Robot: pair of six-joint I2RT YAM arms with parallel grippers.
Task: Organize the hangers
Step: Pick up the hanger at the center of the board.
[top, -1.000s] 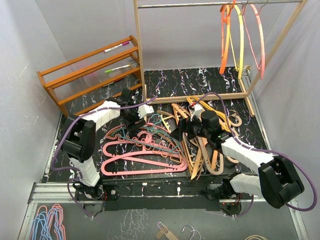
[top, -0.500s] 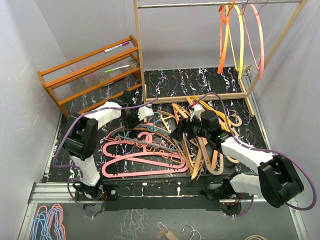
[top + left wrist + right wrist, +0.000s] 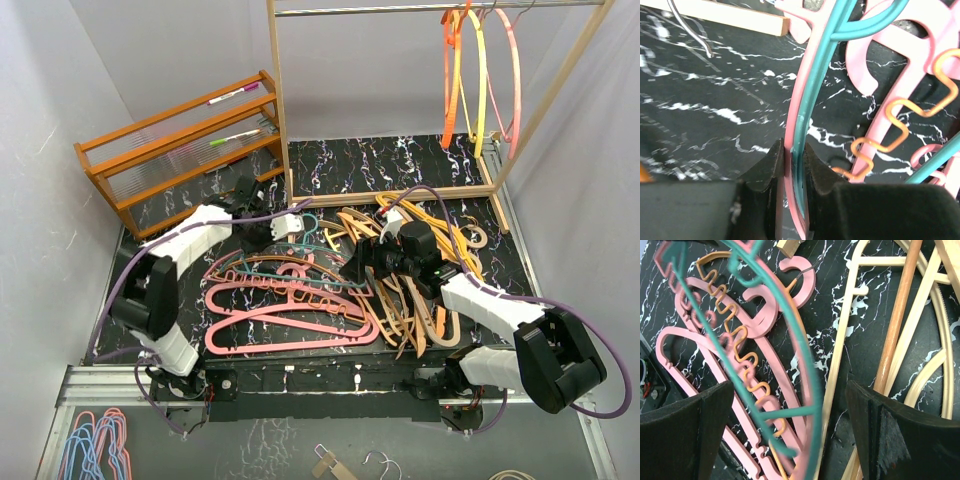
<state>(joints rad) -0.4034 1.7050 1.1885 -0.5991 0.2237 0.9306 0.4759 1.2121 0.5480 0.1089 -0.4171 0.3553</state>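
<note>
A tangled pile of hangers lies on the black marbled mat: pink ones, a teal one and tan wooden ones. My left gripper is shut on the teal hanger and a pink hanger's arm pressed together between its jaws. An orange wavy hanger lies just beside them. My right gripper hovers open over the pile's middle, with teal, pink and orange wavy bars below its gap. Orange, yellow and pink hangers hang on the rail.
The tall pale wooden frame with its metal rail stands at the back. An orange-brown slatted shelf rack sits at the back left. More hangers lie off the table at the near left. Grey walls close both sides.
My left gripper has shut on the teal and pink hangers and drawn back towards the rack. The pile has shifted with it. The right gripper stays open in place.
</note>
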